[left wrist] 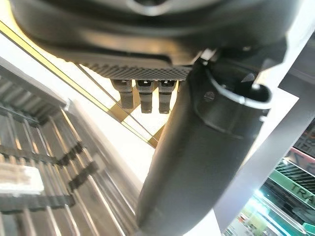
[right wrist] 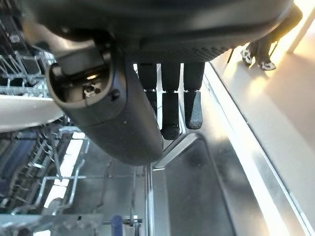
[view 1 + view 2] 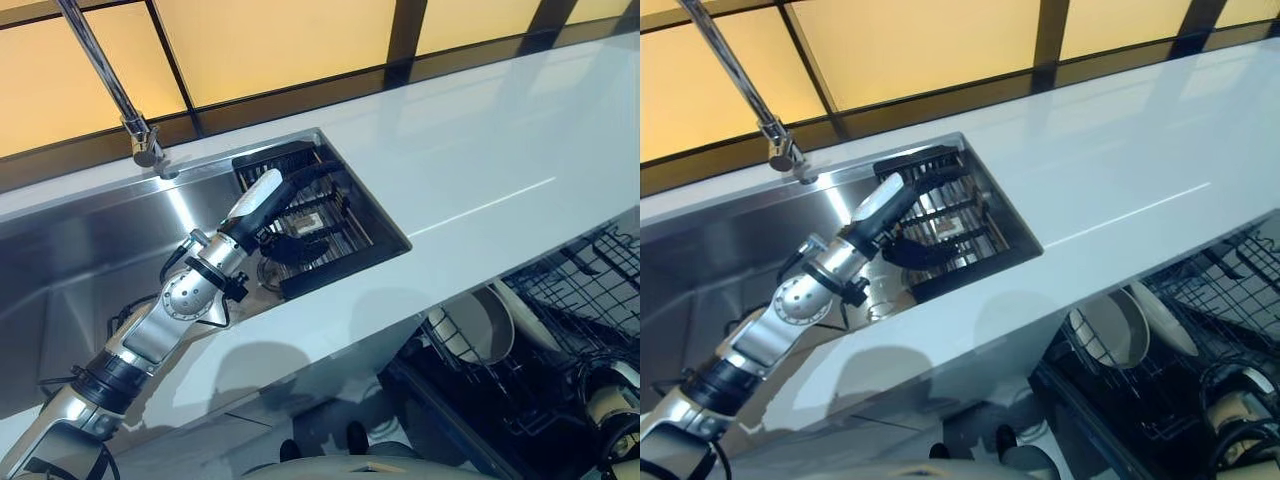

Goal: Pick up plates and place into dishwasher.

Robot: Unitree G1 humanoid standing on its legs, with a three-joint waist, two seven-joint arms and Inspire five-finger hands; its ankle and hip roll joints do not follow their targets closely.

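My left hand (image 3: 285, 235) reaches down into the steel sink (image 3: 90, 250) and hangs over a black dish rack (image 3: 335, 215) at the sink's right end. Its fingers (image 1: 142, 93) are relaxed, with nothing between them and the thumb (image 1: 197, 157). No plate shows on that rack. Low at the right, my right hand (image 3: 612, 402) hovers over the pulled-out dishwasher rack (image 3: 580, 290), fingers (image 2: 172, 105) straight and empty. Two white plates (image 3: 482, 325) stand on edge in that rack, and one white rim (image 2: 22, 110) lies close beside the right hand.
A tall tap (image 3: 105, 70) rises behind the sink. The white counter (image 3: 480, 160) runs to the right, above the dishwasher. A round drain (image 3: 880, 300) lies in the basin near the rack. A person's legs (image 2: 261, 46) stand on the floor further off.
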